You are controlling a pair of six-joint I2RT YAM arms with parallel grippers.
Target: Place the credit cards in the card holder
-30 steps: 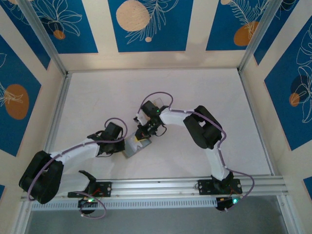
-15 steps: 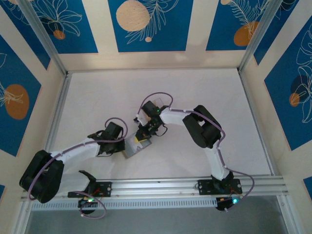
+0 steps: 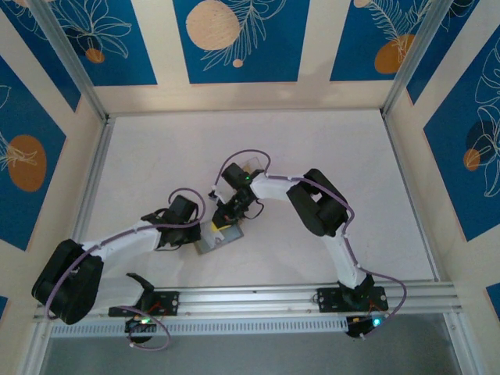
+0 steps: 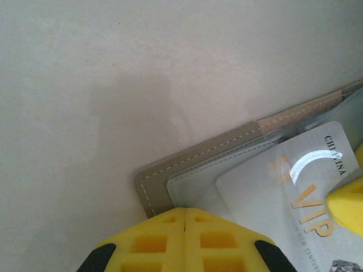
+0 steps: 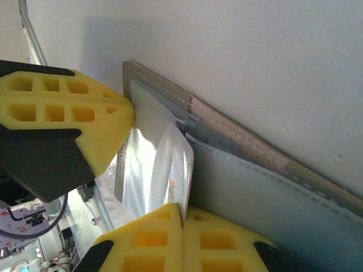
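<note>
The card holder [image 3: 212,244] lies open on the table, tan-edged [image 4: 170,170] with a pale-blue inside [image 5: 272,204]. A glossy pale credit card [image 4: 272,192] printed "VIP" lies tilted over its inner pocket. My right gripper [image 5: 182,212] is shut on that card's [image 5: 159,164] near edge and stands over the holder in the top view [image 3: 225,221]. My left gripper [image 4: 184,212] is shut, its yellow tips resting on the holder's corner [image 5: 127,113], just left of the holder from above [image 3: 200,232]. The other cards are hidden.
A clear plastic case [image 3: 251,164] lies just behind the right wrist. Bare white tabletop [image 3: 156,156] spreads to the back and both sides. Aluminium rails [image 3: 258,297] run along the near edge, and patterned walls enclose the table.
My right arm has shifted a little to the left with the card in its grip. The left arm has stayed where it was, and the card holder has turned slightly clockwise.
</note>
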